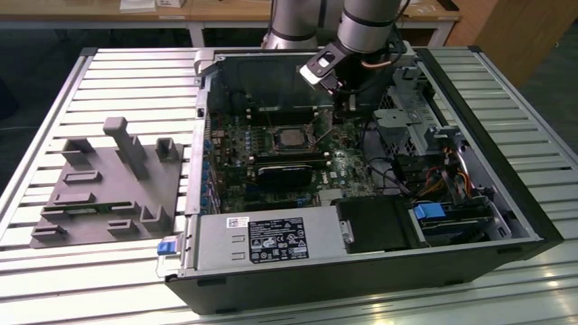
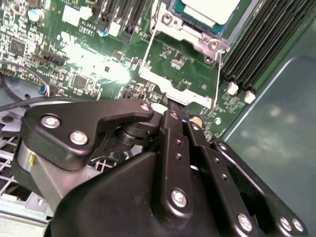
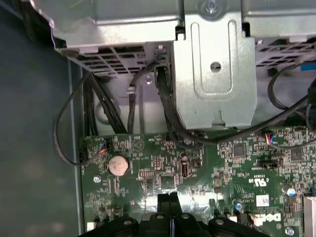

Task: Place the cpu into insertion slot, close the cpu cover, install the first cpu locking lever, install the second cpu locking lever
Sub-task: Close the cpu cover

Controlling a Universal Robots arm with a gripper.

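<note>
Cpu (image 2: 210, 9) seated in insertion slot (image 2: 223, 27) — cpu cover (image 2: 174, 90) swung open beside it. Jaws of gripper (image 3: 171, 197) pressed together, nothing visible between them — tips at the cover's free edge.

- The exterior view is looking down from high up at the whole open computer case (image 1: 361, 288) on the slatted table (image 1: 54, 88).
- The second wrist view is riding right behind the gripper (image 2: 170, 106) and looking very closely at the green board (image 2: 182, 64).
- The first wrist view is looking past the gripper too, at the green board and a metal cage (image 3: 212, 84).
- All three views are showing the green board.
</note>
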